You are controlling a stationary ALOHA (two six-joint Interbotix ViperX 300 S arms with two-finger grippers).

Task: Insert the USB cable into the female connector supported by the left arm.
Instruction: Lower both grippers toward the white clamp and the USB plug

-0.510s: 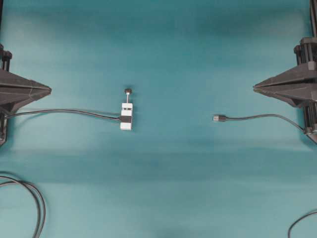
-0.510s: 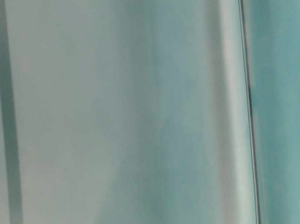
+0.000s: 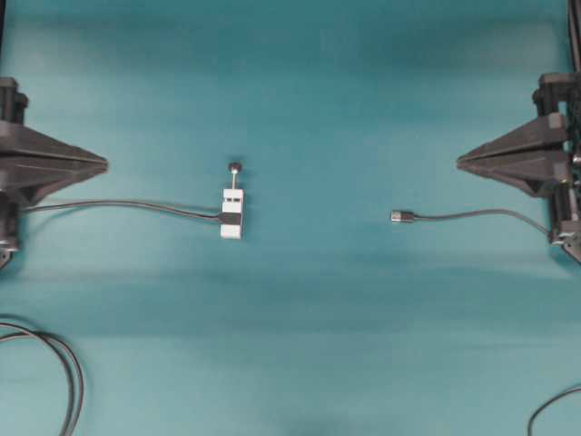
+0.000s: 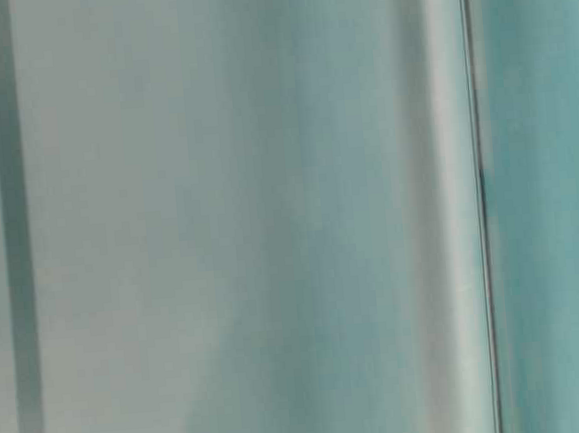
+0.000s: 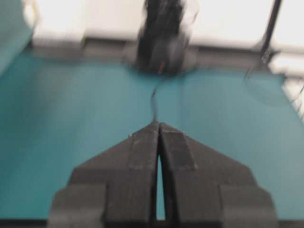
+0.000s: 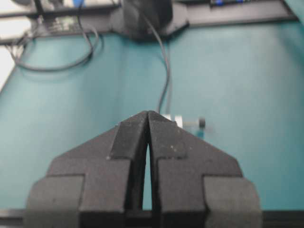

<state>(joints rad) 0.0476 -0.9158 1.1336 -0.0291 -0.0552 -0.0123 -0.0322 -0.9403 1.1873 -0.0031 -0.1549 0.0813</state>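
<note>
**A:** Teal mat, matte and bare between the parts. Change since half a second ago: left gripper [image 3: 102, 164] tip has crept inward toward 3 o'clock, right gripper [image 3: 461, 163] tip inward toward 9 o'clock. Small moves, both.

**B:** Jaws?

**A:** Both pinched together, tips meeting in the wrist views, nothing between them. Black, wedge-shaped fingers with a grainy printed-looking surface.

**B:** Parts touched?

**A:** No. Female connector [image 3: 231, 213] lies flat on the mat at about 4 o'clock from the left tip, well apart from it. White blocky rectangle, black band across it, thin rod to a dark round knob at its 12 o'clock. Its thin black lead runs off toward 9 o'clock.

**B:** USB cable?

**A:** USB cable [image 3: 472, 215] is loose on the mat, small grey metal plug at its 9 o'clock end, roughly 7 o'clock from the right tip. Plug and connector are well apart and neither has shifted.

**B:** Meaning?

**A:** I'd call it the start of the approach. Both have to open before any pickup. Thin, limp cable and small plug, so the pinch looks fiddly.

**B:** Table-level view?

**A:** Blurred, tells nothing.
</note>
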